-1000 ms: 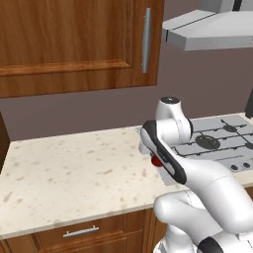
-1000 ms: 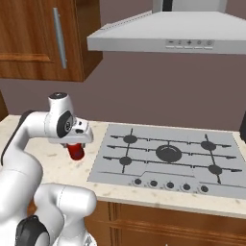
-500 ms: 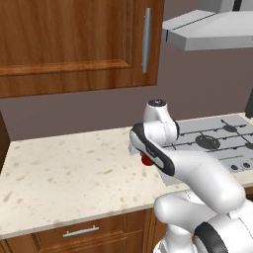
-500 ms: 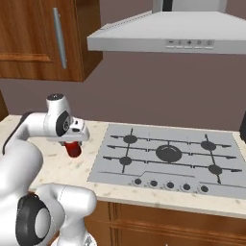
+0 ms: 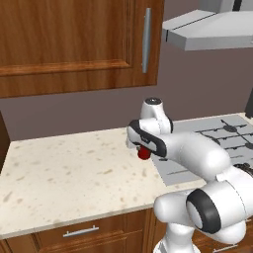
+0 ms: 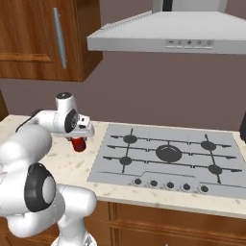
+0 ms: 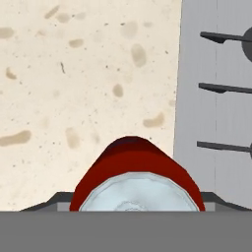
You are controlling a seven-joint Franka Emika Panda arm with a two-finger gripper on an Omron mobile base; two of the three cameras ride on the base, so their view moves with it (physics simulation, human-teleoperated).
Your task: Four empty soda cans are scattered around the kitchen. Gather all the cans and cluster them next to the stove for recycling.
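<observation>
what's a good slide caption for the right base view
Robot arm holds a red soda can in its claw above the speckled counter, just left of the stove.

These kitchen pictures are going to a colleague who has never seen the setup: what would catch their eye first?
Most striking is the red soda can under the white arm's gripper, over the speckled counter just beside the stove's left edge. In the hand view its silvery end sits close between the jaws. Above hang a grey range hood and wooden cabinets.
</observation>
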